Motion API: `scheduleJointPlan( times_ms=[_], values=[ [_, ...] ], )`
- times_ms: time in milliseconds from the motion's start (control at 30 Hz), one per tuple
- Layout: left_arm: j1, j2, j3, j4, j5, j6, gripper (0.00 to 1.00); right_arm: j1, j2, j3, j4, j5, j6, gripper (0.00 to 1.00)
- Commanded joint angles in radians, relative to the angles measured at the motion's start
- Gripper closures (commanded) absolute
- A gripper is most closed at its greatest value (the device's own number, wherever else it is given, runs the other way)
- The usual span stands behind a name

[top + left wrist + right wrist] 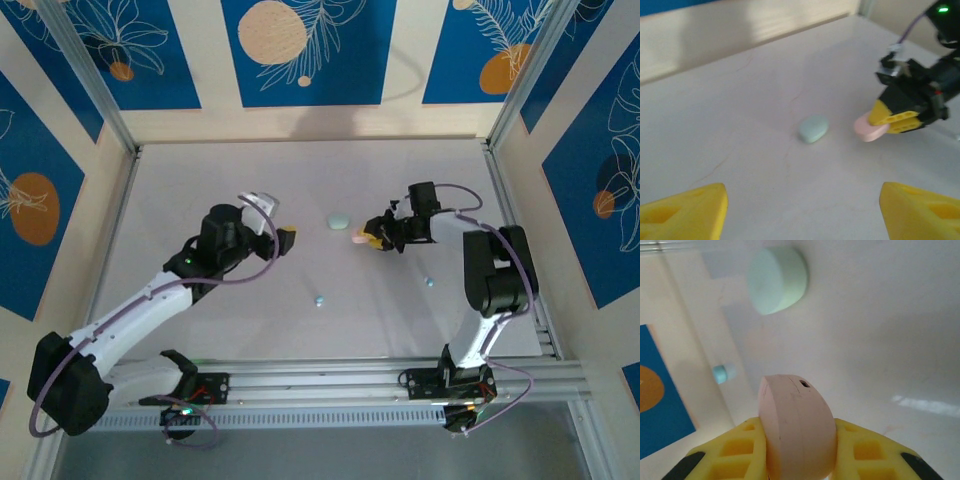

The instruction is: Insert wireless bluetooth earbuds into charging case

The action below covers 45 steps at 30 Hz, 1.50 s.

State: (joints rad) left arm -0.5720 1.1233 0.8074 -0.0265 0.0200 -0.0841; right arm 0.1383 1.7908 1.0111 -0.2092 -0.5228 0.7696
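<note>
Ok so the right jaws are pinching the pink case by its two flat sides. In the right wrist view it sits upright on its edge between the yellow pads, and you can see a seam running round it and a tiny slot near the top. From the left wrist view it's down low by the surface, but honestly I can't tell if it's touching or just above.

The left jaws are spread wide with nothing between them. The two yellow fingertips sit at the bottom corners of the left wrist view and point toward the middle of the surface.

The mint case lies flat on the surface, between the two arms and a little farther back, near the pink case but not touching it.

On to the earbuds. In the top view I spot two tiny light blue bits loose on the surface. One earbud is toward the near side, roughly mid-width and well apart from both cases. The other earbud is closer to the right arm. The right wrist view catches a light blue thing too, off by the wall, but I can't say if it's one of the two. Neither is in a case.
</note>
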Motion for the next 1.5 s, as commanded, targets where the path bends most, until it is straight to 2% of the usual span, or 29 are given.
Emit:
scheduleJointPlan(
  times_ms=[0,133,200,333,500,600,833,1000,1200,1233,1467],
  values=[
    [0.070,0.006,0.026,-0.131,-0.046,-0.140,0.21,0.012,0.054,0.086,-0.051,0.038,-0.073,0.87],
    [0.172,-0.004,0.010,-0.185,-0.044,-0.260,0.20,0.025,0.118,0.145,-0.085,0.042,-0.092,0.85],
    [0.221,-0.004,0.010,-0.234,-0.054,-0.307,0.20,0.040,0.138,0.175,-0.121,0.086,-0.116,0.84],
    [0.288,-0.006,0.001,-0.295,-0.102,-0.372,0.16,0.053,0.178,0.206,-0.160,0.125,-0.139,0.80],
    [0.375,0.015,-0.008,-0.344,-0.089,-0.429,0.13,0.054,0.206,0.221,-0.184,0.147,-0.168,0.77],
    [0.419,0.024,-0.004,-0.385,-0.109,-0.461,0.09,0.053,0.203,0.225,-0.210,0.184,-0.190,0.69],
    [0.507,0.042,-0.014,-0.421,-0.097,-0.515,0.03,0.043,0.128,0.210,-0.256,0.250,-0.223,0.53],
    [0.562,0.059,-0.004,-0.464,-0.111,-0.532,0.00,0.038,0.057,0.208,-0.293,0.293,-0.253,0.46],
    [0.658,0.098,-0.001,-0.509,-0.111,-0.521,0.00,0.039,-0.031,0.205,-0.325,0.288,-0.269,0.40],
    [0.671,0.106,-0.003,-0.508,-0.105,-0.522,0.00,0.041,-0.045,0.201,-0.328,0.288,-0.269,0.37],
    [0.728,0.215,-0.007,-0.423,-0.022,-0.553,0.03,0.055,-0.150,0.185,-0.358,0.264,-0.269,0.36]
  ],
)
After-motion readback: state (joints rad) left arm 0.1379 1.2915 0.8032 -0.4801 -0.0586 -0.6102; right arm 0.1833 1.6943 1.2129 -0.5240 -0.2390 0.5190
